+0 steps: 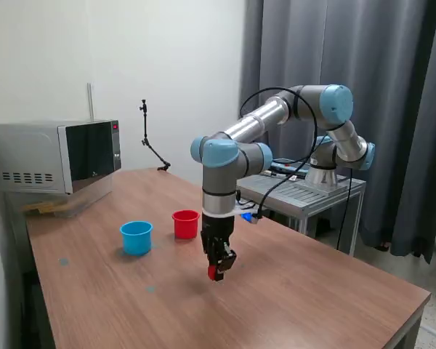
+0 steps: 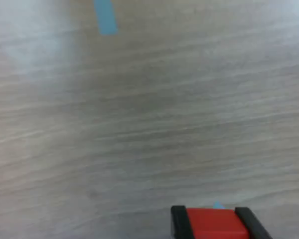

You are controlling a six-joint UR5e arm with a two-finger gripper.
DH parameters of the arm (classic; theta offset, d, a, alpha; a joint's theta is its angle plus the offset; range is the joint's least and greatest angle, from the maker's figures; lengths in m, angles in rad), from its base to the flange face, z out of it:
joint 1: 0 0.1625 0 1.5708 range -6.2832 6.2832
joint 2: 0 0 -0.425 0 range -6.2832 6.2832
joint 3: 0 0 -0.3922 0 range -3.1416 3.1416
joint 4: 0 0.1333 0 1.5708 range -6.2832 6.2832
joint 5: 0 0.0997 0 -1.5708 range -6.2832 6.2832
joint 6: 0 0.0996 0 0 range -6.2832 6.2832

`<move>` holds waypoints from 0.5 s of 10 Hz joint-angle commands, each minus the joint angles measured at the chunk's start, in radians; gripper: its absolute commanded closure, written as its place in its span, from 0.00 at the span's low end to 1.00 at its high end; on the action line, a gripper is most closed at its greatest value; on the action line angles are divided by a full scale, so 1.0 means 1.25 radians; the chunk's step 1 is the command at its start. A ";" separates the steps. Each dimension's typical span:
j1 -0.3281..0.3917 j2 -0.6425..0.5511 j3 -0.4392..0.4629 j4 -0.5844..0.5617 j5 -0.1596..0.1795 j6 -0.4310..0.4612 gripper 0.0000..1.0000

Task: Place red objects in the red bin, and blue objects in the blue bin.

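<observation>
now a red cube rides in the end effector, above the counter.
end effector [image 1: 216,273] is clenched on the red cube [image 2: 217,223], held just over the counter [image 1: 305,298]; carry it to the red bin [image 1: 185,224] (beside the blue bin [image 1: 136,238]), centre over the rim, then release low. no readable writing anywhere.

Bare surface [image 1: 312,291] is seen all around the fingers [image 1: 219,267]. The red cup [image 1: 186,223] and blue cup [image 1: 136,237] stand near, toward the far edge. A microwave [image 1: 58,156] blocks the far corner.
</observation>
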 commanded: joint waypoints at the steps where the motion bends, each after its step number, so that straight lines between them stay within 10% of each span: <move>1: -0.005 -0.097 0.076 0.005 0.003 -0.007 1.00; 5: -0.032 -0.195 0.161 0.006 -0.004 -0.004 1.00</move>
